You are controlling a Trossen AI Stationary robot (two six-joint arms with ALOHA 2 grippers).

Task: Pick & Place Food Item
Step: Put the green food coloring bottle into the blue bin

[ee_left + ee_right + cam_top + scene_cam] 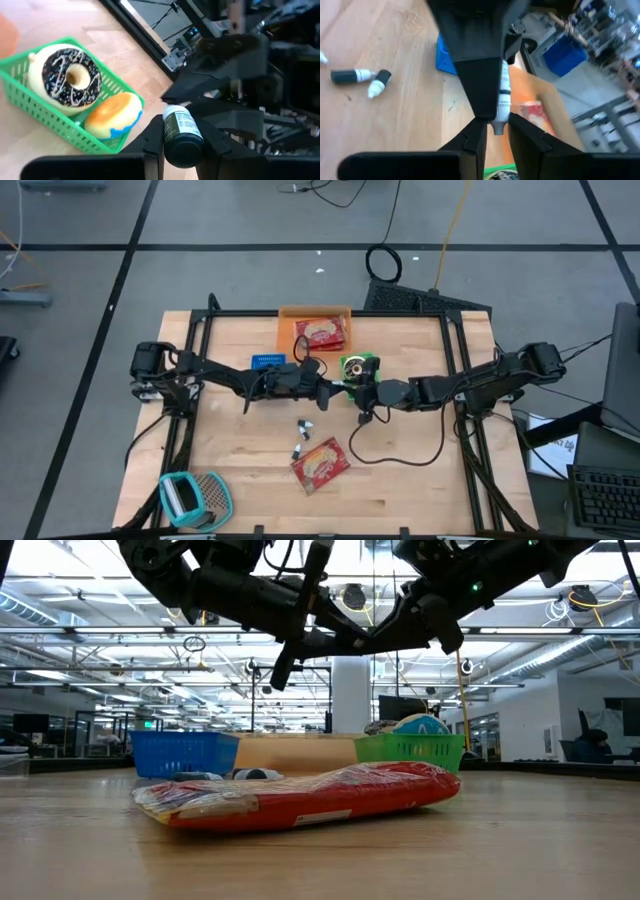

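A small dark-green bottle (181, 131) with a white nozzle end (503, 97) hangs level in the air over the table's middle, between both arms. My left gripper (182, 150) is shut on its dark end, and my right gripper (498, 134) on its white end; the two meet tip to tip (338, 391). One red food packet (320, 463) lies flat on the table near the front, large in the low view (300, 798). Two more red packets lie in the orange tray (288, 313) at the far edge. My left gripper pinches the bottle's dark-green body (184, 142) between its two fingers, near the bottom end. It comes level from the table's left, fingers along the bottle. The bottle is clear of the table. My right gripper has the bottle's white nozzle tip (498, 125) between its two fingertips. It comes about level from the table's right, in line with the bottle. The bottle is lifted clear and reaches on into the left gripper beyond.
A green basket (30, 107) with a chocolate doughnut (67, 75) and a yellow bun (112, 114) stands just beyond the grippers. A blue basket (268, 362) is left of it. Three small bottles (360, 77) lie on the table. A teal object (195, 498) sits front left.
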